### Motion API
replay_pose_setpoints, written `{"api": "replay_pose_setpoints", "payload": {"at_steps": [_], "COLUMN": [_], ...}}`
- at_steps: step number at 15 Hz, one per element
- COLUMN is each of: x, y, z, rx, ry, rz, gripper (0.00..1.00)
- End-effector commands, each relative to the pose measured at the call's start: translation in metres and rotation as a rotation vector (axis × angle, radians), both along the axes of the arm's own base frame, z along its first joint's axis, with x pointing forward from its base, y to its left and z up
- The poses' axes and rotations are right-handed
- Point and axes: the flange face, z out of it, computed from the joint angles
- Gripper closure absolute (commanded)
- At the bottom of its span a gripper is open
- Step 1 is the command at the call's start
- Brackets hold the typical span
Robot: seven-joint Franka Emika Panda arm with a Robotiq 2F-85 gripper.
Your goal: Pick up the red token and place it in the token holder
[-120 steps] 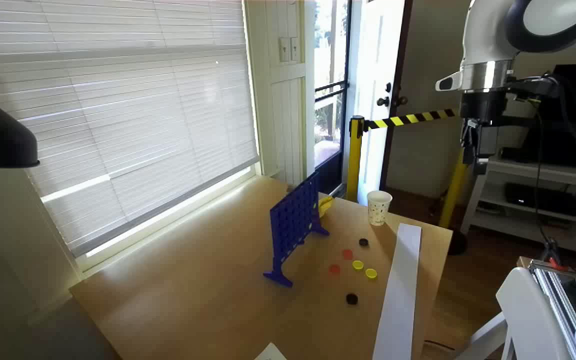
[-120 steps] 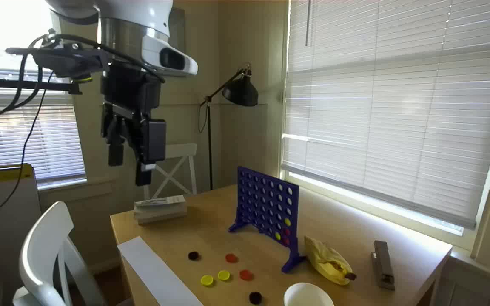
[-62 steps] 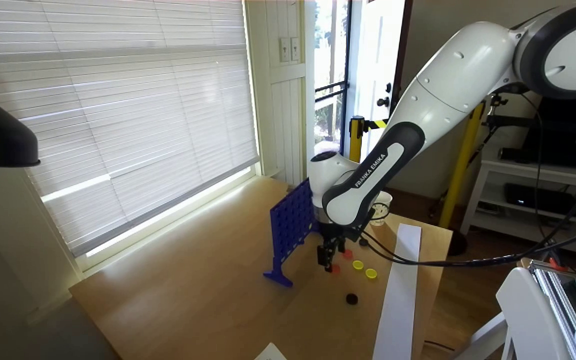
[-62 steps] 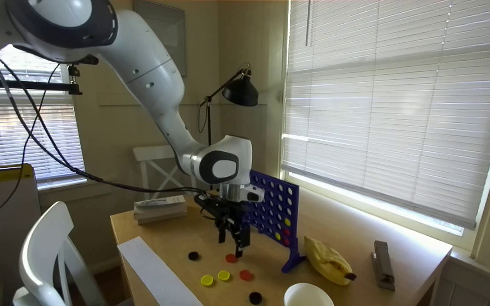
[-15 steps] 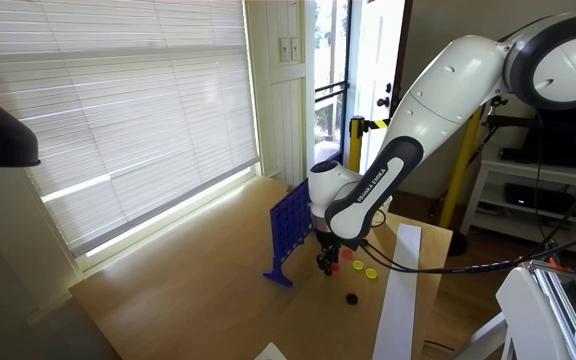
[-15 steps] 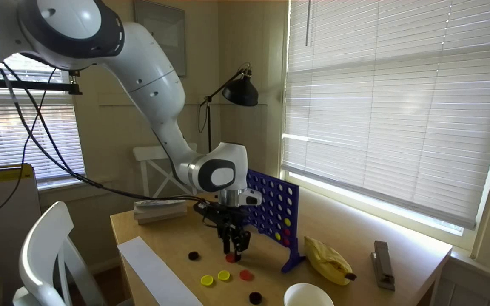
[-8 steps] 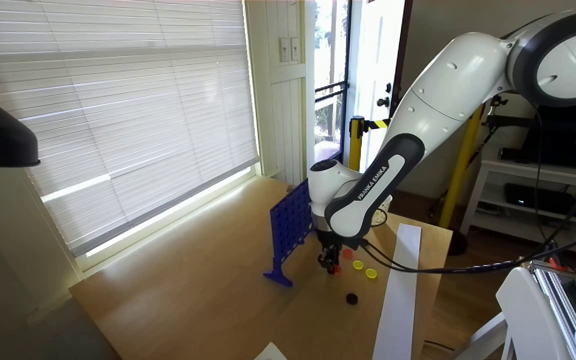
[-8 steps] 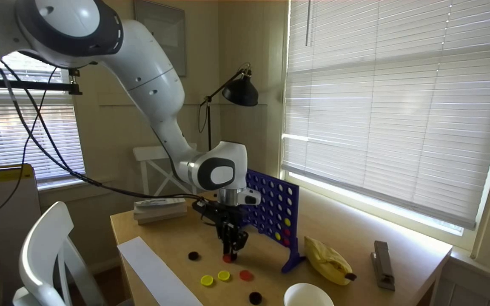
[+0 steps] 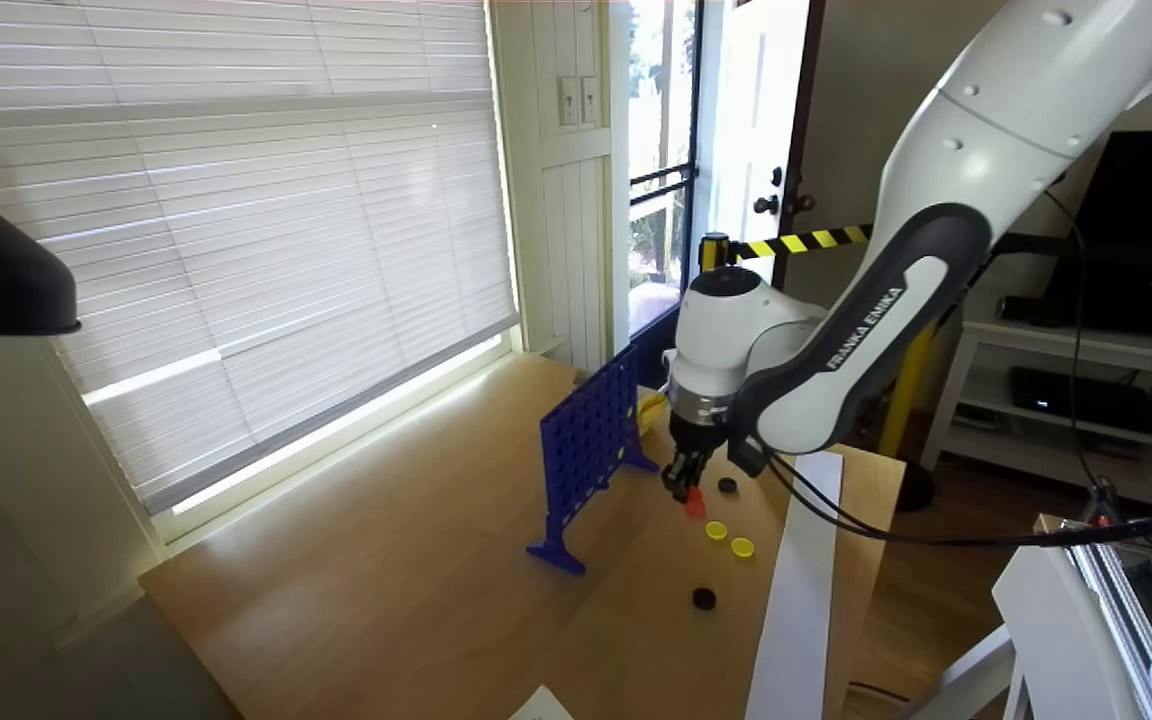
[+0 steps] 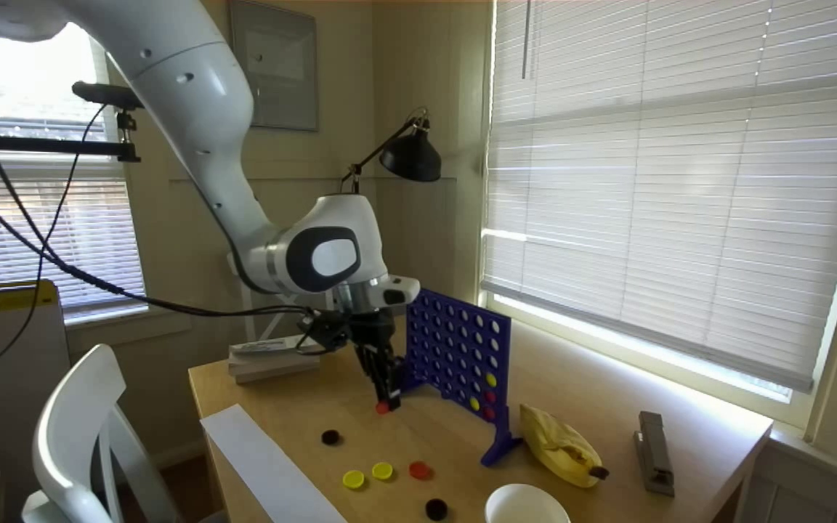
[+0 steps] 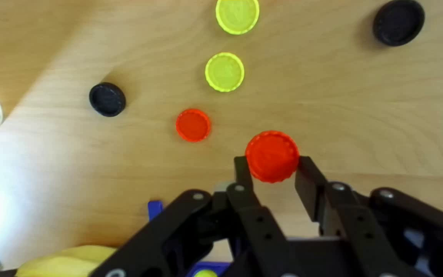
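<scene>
My gripper (image 11: 272,163) is shut on a red token (image 11: 272,156), its fingertips pressing the rim from two sides. In the wrist view this token looks larger than the disc on the table, so it hangs above the wood. Both exterior views show it at the tip of the gripper (image 10: 389,404). A second red token (image 11: 193,125) lies flat on the table, beside the held one in the wrist view. The token holder (image 10: 455,356), an upright blue grid, stands close to the gripper; a few yellow and red discs sit in its lower holes at one end.
Two yellow discs (image 11: 224,72) and two black discs (image 11: 107,99) lie on the table near the red one. A white paper cup (image 10: 524,505), a banana (image 10: 564,447) and a stapler (image 10: 654,454) stand past the holder's end. A white strip (image 10: 273,468) runs along the table edge.
The gripper came down to the red token, shut on it and has lifted it off the table. Since half a second ago the arm has risen and drawn back with it.
</scene>
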Motion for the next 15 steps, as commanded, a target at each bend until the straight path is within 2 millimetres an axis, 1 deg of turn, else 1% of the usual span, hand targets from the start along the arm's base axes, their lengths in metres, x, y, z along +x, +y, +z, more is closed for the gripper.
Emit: {"api": "replay_pose_setpoints", "payload": {"at_steps": [1,4,5,6,8,9,10,11,12,15], "x": [-0.045,-0.028,-0.021,-0.017,-0.005,0.001,-0.008,-0.004,-0.001,0.001], "y": [0.005,-0.021,-0.029,-0.035,-0.047,-0.05,-0.05,-0.053,-0.054,-0.051], "z": [0.049,0.1,0.121,0.132,0.168,0.18,0.158,0.171,0.177,0.179], "rx": [-0.035,-0.139,-0.183,-0.215,-0.289,-0.324,-0.268,-0.29,-0.301,-0.307], "ry": [-0.16,-0.269,-0.3,-0.343,-0.428,-0.471,-0.413,-0.446,-0.462,-0.467], "rz": [-0.042,-0.05,-0.051,-0.039,-0.033,-0.028,-0.02,-0.022,-0.023,-0.02], "gripper": [0.9,0.9,0.9,0.9,0.9,0.9,0.65,0.65,0.65,0.65]}}
